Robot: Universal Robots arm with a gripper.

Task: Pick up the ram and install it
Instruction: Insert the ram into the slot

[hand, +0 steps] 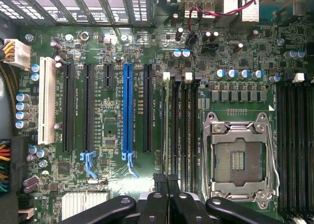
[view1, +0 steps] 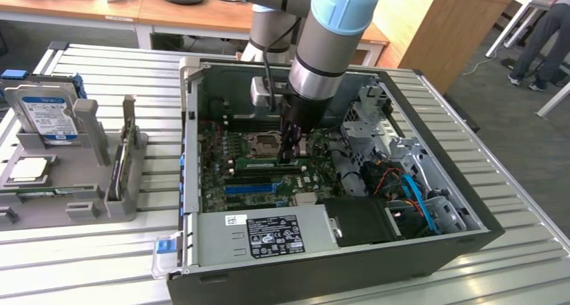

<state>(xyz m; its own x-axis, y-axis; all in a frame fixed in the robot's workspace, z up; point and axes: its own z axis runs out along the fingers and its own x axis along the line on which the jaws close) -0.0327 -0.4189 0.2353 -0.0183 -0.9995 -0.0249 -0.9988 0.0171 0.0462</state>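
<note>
The gripper (view1: pixel 290 157) (hand: pixel 167 181) reaches down into the open computer case (view1: pixel 189 118) on the table (view1: pixel 521 185). It is clenched on the ram (view1: pixel 260 163) (hand: pixel 169 130). The ram stands on edge along a memory slot of the motherboard (hand: pixel 235 57), just beside the empty processor socket (view1: pixel 264 143) (hand: pixel 239 157); whether it is fully seated I cannot tell. On the exterior view's left, well apart from the case, a grey holder (view1: pixel 89 208) carries a hard drive (view1: pixel 47 118).
</note>
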